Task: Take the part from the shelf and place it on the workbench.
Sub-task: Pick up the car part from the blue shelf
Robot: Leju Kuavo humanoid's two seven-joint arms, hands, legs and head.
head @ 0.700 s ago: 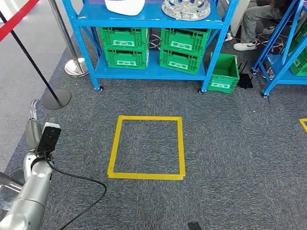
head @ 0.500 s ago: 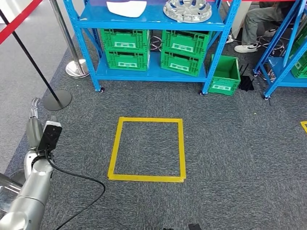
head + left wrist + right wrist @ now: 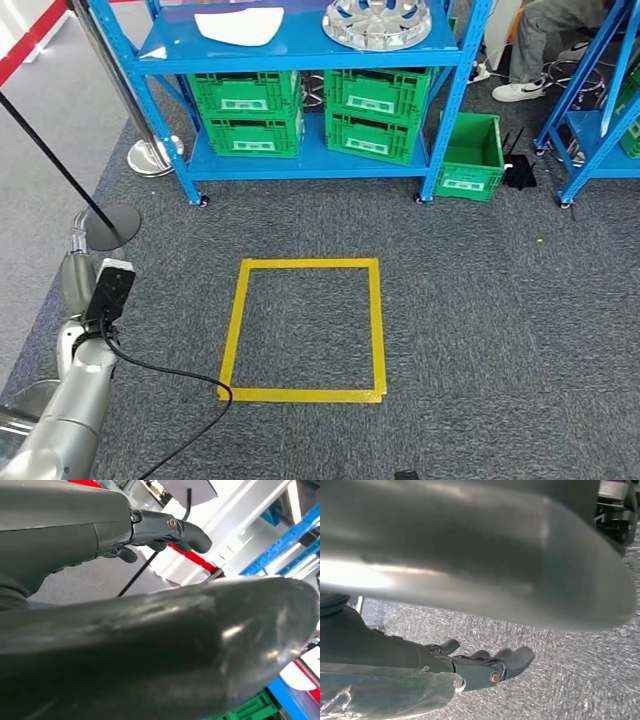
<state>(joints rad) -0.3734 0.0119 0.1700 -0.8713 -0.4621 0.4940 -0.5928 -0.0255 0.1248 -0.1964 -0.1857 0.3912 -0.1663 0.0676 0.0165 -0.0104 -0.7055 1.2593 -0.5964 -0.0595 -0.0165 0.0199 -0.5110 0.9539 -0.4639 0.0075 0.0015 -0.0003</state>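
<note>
The blue shelf (image 3: 302, 60) stands ahead on the grey carpet. On its upper board lies the part (image 3: 376, 22), a silver wheel cover, at the right side; a white sheet (image 3: 240, 24) lies to the left of it. No hand touches the part. Below, four green crates (image 3: 245, 112) stand in two stacks on the lower board, and one more green crate (image 3: 469, 152) stands on the floor just beside the shelf's right post. A yellow tape square (image 3: 302, 330) is on the carpet in front of the shelf.

The left hand (image 3: 166, 530) hangs low at the robot's left side. Its fingers are apart and lightly bent, and it holds nothing. The right hand (image 3: 486, 667) is above the carpet, with its fingers also apart and nothing in them.

A person's leg and white shoe (image 3: 517, 92) are behind the shelf at the right.
</note>
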